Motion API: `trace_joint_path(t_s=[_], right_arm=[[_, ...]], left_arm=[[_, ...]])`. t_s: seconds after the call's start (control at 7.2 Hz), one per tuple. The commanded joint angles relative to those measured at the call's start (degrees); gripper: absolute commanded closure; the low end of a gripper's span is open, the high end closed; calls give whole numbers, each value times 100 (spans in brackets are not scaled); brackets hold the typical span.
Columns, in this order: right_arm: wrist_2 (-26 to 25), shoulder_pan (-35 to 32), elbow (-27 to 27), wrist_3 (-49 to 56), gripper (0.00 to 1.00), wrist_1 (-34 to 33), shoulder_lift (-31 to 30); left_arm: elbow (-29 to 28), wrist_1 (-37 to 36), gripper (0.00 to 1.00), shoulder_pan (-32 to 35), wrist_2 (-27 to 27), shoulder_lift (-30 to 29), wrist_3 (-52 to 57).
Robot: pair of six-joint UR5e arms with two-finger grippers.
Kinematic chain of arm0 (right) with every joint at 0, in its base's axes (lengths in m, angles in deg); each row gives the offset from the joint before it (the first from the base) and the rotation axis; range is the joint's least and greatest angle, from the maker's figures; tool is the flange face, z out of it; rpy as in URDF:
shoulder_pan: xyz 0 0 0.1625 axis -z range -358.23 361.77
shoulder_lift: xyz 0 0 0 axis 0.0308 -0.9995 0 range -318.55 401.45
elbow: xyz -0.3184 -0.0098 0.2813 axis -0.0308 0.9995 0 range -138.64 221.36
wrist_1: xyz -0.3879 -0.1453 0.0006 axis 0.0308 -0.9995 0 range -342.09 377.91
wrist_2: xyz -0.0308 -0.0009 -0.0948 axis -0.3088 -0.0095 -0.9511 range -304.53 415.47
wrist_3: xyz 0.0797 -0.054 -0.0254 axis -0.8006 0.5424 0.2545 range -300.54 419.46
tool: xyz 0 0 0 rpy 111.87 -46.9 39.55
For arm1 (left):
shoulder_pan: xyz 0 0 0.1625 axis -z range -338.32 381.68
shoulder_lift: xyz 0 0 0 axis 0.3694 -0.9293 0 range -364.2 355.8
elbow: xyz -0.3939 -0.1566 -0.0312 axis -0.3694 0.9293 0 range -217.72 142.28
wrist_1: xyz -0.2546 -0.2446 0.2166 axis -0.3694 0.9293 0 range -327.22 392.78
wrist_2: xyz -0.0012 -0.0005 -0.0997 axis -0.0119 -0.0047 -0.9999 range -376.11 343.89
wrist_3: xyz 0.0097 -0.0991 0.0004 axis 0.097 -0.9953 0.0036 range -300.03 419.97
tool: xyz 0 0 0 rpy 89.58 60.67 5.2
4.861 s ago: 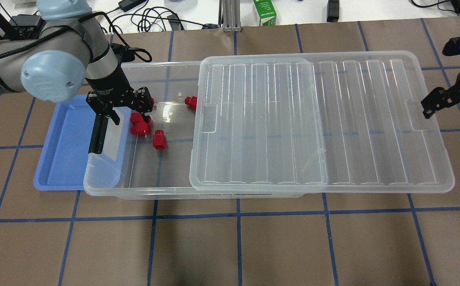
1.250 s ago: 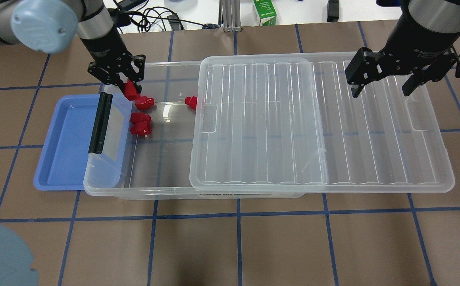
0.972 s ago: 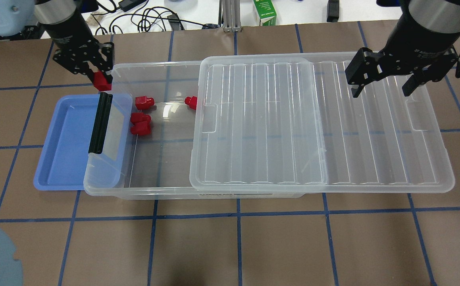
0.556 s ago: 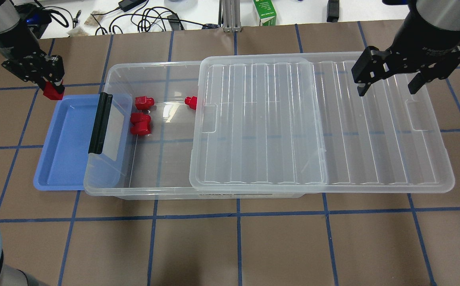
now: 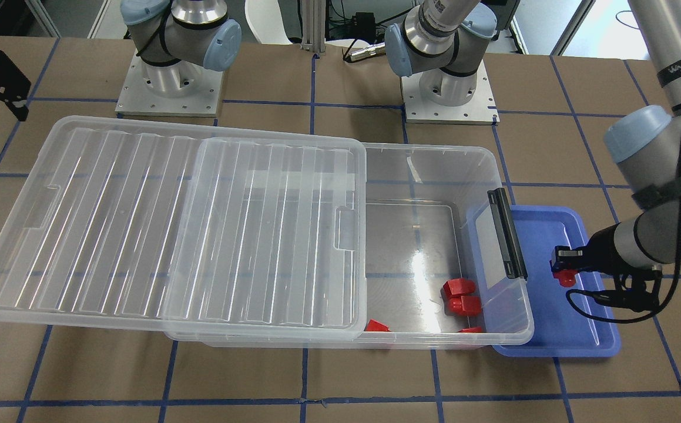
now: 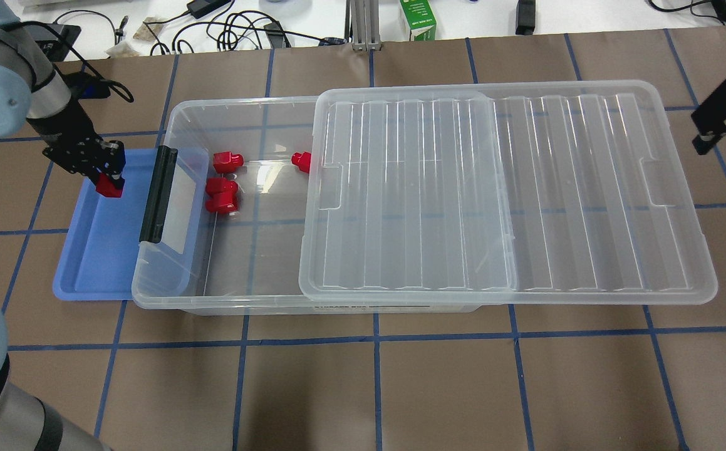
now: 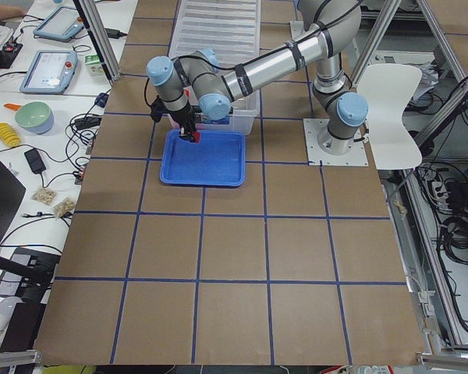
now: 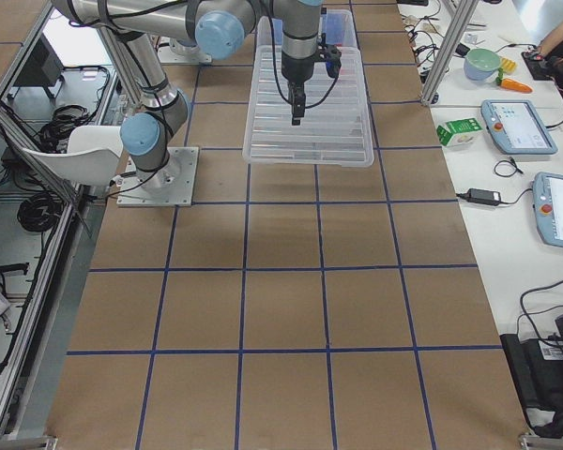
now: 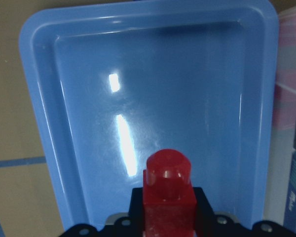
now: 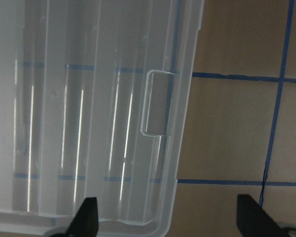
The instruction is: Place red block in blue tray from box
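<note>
Now left fingers (image 9: 136, 207) pinch the red block (image 9: 167, 197) over the blue tray (image 6: 96, 250) — right fingers (image 10: 87, 217) spread.

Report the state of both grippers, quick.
Left gripper: shut on the red block, above the blue tray.
Right gripper: open, holding nothing.
</note>
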Motion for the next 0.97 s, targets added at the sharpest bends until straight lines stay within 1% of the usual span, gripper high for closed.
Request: trace_joint_path(t_s=[0.0, 0.14, 0.28, 0.56, 0.69, 0.83], right_arm=[[7, 884, -913, 684, 0, -1042, 69], [33, 1069, -1318, 843, 0, -1319, 69], [68, 1088, -1522, 835, 0, -1408, 87], [77, 1088, -1674, 783, 0, -1750, 437], [86, 1045, -1683, 713, 0, -1769, 456], [95, 1036, -1691, 686, 0, -1822, 534]], left_arm=[[381, -539, 100, -20, 2, -193, -10], [407, -540, 100, -28, 2, -299, 25], [390, -548, 100, -63, 10, -396, -1], [381, -548, 100, -81, 10, -510, 34], [381, -548, 94, -81, 2, -563, -18], [329, -548, 55, -81, 2, -598, -10]])
